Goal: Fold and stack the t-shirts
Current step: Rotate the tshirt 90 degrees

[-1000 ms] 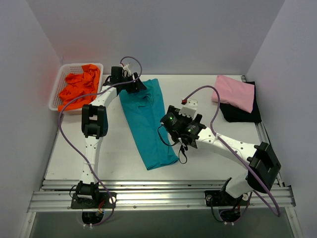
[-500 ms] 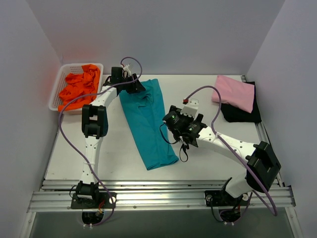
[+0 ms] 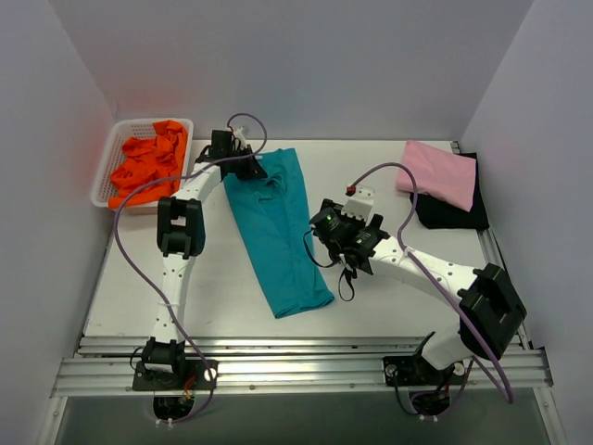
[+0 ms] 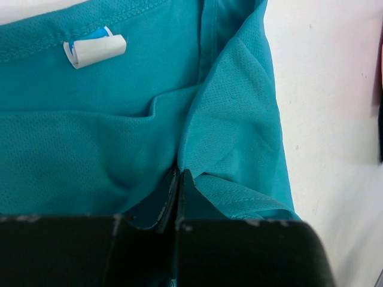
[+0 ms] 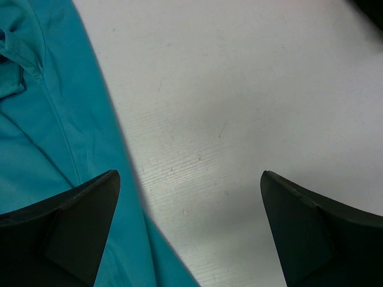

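A teal t-shirt (image 3: 278,232) lies folded into a long strip down the middle of the table, collar end at the back. My left gripper (image 3: 248,167) sits at that collar end, and in the left wrist view it (image 4: 178,176) is shut on a raised fold of the teal cloth (image 4: 90,137) just below the collar label (image 4: 96,51). My right gripper (image 3: 324,227) hovers beside the strip's right edge. It (image 5: 188,179) is open, with bare table between the fingers and teal cloth (image 5: 36,149) under the left one. A folded pink t-shirt (image 3: 437,173) rests on a black t-shirt (image 3: 454,211) at the back right.
A white mesh basket (image 3: 104,181) at the back left holds crumpled orange t-shirts (image 3: 144,167). White walls close in the left, back and right. An aluminium rail (image 3: 296,357) runs along the near edge by the arm bases.
My left gripper has shut on the teal shirt's fold at the collar end. The right gripper has drifted slightly right, away from the strip, still open.
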{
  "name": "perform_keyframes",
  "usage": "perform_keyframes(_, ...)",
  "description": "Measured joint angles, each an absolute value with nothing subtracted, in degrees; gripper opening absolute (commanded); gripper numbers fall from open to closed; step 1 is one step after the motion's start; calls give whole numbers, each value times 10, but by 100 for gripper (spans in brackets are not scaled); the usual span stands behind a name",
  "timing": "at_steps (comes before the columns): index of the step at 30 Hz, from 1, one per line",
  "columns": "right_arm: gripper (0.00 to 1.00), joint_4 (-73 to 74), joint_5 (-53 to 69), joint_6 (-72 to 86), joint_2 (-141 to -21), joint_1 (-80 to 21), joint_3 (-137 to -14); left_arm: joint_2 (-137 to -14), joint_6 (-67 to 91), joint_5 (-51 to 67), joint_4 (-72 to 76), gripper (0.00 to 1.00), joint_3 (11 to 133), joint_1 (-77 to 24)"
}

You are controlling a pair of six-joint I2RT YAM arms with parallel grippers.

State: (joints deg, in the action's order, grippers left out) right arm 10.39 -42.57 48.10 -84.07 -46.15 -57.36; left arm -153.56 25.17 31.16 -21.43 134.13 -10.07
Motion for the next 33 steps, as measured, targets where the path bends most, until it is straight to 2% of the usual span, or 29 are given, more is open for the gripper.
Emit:
perform_keyframes(8, 99, 100, -418, 479, -841, -461, -573, -1527, 248, 290, -270, 2, 1399, -100)
perform_keyframes(21, 99, 93, -410, 478, -841, -461, -567, -1470, 248, 268, -292, 3, 1376, -79)
perform_keyframes(23, 99, 92, -407, 479, -841, -461, -567, -1467, 244, 266, -293, 46, 1362, -73)
perform_keyframes(25, 100, 92, -405, 478, -841, -461, -567, -1467, 242, 262, -296, 94, 1352, -65)
perform_keyframes(29, 100, 91, -400, 478, -844, -461, -567, -1466, 249, 241, -309, 94, 1326, -51)
perform_keyframes(33, 100, 88, -399, 476, -860, -461, -567, -1424, 259, 201, -288, 94, 1230, -41)
